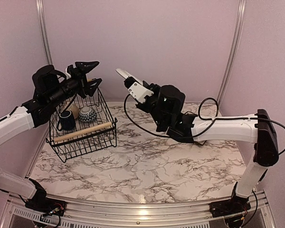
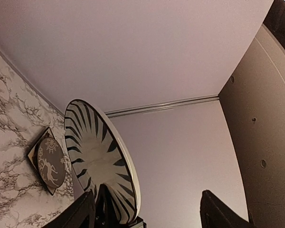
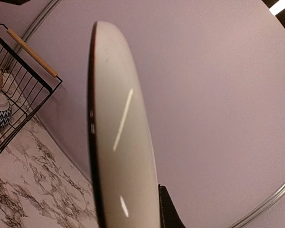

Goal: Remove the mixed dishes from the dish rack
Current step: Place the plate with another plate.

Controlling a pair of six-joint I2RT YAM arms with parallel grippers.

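Observation:
My right gripper [image 1: 141, 91] is shut on the round black-and-white striped plate [image 1: 125, 75] and holds it on edge, high above the table. The right wrist view shows the plate's cream back [image 3: 118, 142] against one finger [image 3: 173, 211]. The left wrist view shows its striped face [image 2: 97, 156]. My left gripper [image 1: 89, 73] hangs open and empty above the dish rack [image 1: 85, 137], left of the plate. The rack holds a dark navy mug [image 1: 65, 119], a cream bowl [image 1: 74, 109] and a patterned bowl [image 1: 87, 114]. A dark square plate [image 2: 47, 164] lies on the marble near the back wall.
The rack stands at the back left of the marble table [image 1: 147, 166], with a wooden handle [image 1: 83, 131] along its near side. It also shows in the right wrist view [image 3: 23, 90]. A black cable [image 1: 206, 107] loops by the right arm. Walls close in behind.

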